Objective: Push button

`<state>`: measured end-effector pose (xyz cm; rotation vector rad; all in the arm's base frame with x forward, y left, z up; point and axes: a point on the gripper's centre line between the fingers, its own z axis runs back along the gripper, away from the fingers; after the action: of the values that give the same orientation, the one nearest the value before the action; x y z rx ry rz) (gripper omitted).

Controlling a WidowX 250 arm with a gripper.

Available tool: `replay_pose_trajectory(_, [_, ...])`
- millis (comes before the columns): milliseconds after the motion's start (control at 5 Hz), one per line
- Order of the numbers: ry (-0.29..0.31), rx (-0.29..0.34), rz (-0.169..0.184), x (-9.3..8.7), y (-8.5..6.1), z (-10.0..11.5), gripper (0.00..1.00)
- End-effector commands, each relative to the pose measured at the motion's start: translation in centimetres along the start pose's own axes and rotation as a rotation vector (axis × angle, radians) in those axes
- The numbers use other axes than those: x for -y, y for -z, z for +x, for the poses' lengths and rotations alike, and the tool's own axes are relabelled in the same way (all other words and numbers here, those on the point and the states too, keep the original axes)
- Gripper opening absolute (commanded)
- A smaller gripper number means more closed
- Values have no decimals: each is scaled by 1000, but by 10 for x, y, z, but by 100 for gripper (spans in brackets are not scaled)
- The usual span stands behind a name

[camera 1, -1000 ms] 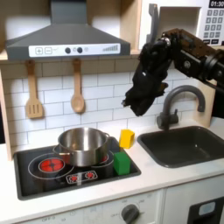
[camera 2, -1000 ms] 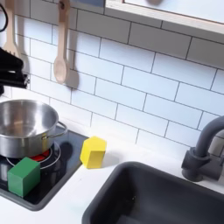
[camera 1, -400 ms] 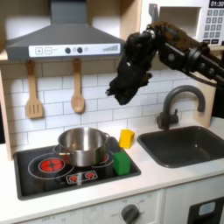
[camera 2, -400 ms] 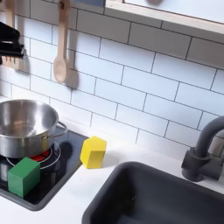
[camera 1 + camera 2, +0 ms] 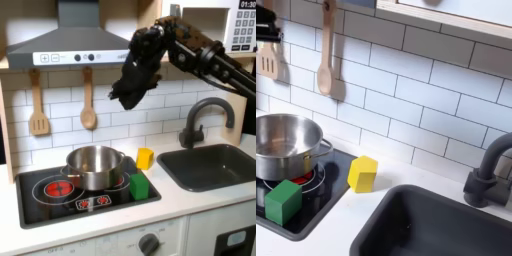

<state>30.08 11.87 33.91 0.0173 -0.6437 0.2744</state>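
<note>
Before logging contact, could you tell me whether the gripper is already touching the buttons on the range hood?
No, in the first exterior view the gripper hangs below and right of the hood buttons, apart from them.

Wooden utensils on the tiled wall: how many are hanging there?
2. A slotted spatula hangs at the first exterior view's left, and a wooden spoon hangs to its right, both under the range hood. Nothing suggests another is hidden.
</note>
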Motion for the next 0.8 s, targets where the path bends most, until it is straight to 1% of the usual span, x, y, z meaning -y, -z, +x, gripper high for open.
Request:
replay_pose_trajectory(0, [-3, 51, 1, -4, -3, 25, 0])
replay_pose_trajectory(200, [-12, 93, 7, -7, -3, 36, 0])
replay_pose_trajectory(400, [-19, 119, 11, -11, 0, 46, 0])
replay_pose_trajectory(600, [-15, 145, 6, -11, 1, 52, 0])
